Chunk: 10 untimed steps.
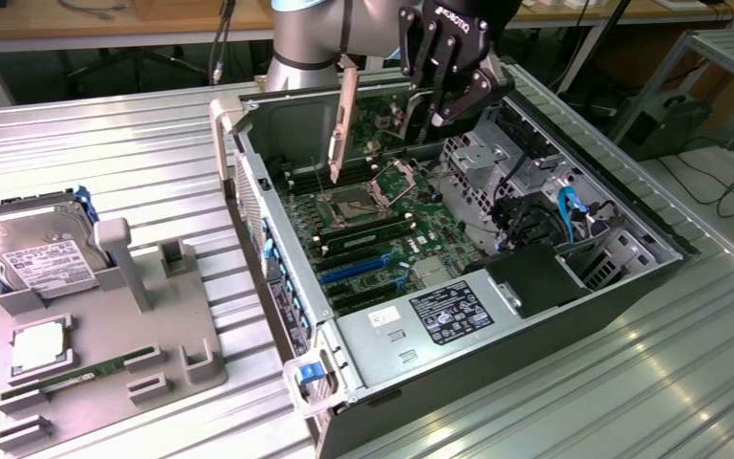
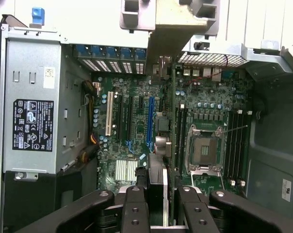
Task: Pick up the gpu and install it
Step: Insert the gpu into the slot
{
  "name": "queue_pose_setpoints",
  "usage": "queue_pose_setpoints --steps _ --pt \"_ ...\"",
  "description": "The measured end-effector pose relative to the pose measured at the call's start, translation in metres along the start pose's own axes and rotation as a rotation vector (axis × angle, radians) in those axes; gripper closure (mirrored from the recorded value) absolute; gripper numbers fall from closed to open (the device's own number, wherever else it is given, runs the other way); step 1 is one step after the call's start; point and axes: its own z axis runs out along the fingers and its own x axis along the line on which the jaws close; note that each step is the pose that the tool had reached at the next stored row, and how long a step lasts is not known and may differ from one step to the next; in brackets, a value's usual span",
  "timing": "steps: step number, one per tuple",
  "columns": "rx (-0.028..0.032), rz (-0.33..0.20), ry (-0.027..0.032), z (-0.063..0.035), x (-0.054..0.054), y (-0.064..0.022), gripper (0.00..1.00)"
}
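Although the arm's upper part is cut off by the frame, you can see the black end effector (image 1: pixel 428 113) above the open computer case (image 1: pixel 622 277), clenched on the thin flat gpu card (image 1: pixel 341 120) — its silver bracket end hangs down over the green motherboard (image 1: pixel 380 229), edge-on to the exterior view. In the wrist view the end effector (image 2: pixel 156 199) has its dark fingers (image 2: pixel 135 208) pressed to either side of the gpu card (image 2: pixel 157 177), which you see only as a narrow edge running away from the camera, so neither face can be made out. The card is held up above the board, clear of the long blue slot (image 2: pixel 150 121).

The case lies on its side on a ribbed metal bench (image 1: pixel 112 172). Toward the exterior view's left, a grey holder tray (image 1: pixel 99 354) carries a boxy silver hard drive (image 1: pixel 30 253) and a long narrow green memory stick (image 1: pixel 80 375). Behind, you have wooden desks (image 1: pixel 35 19) and trailing cables.
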Motion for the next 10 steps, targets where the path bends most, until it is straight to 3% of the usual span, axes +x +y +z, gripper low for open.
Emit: queue_pose_setpoints --steps 10 --pt "0.0000 0.000 0.0000 0.0026 0.0000 -0.0001 0.72"
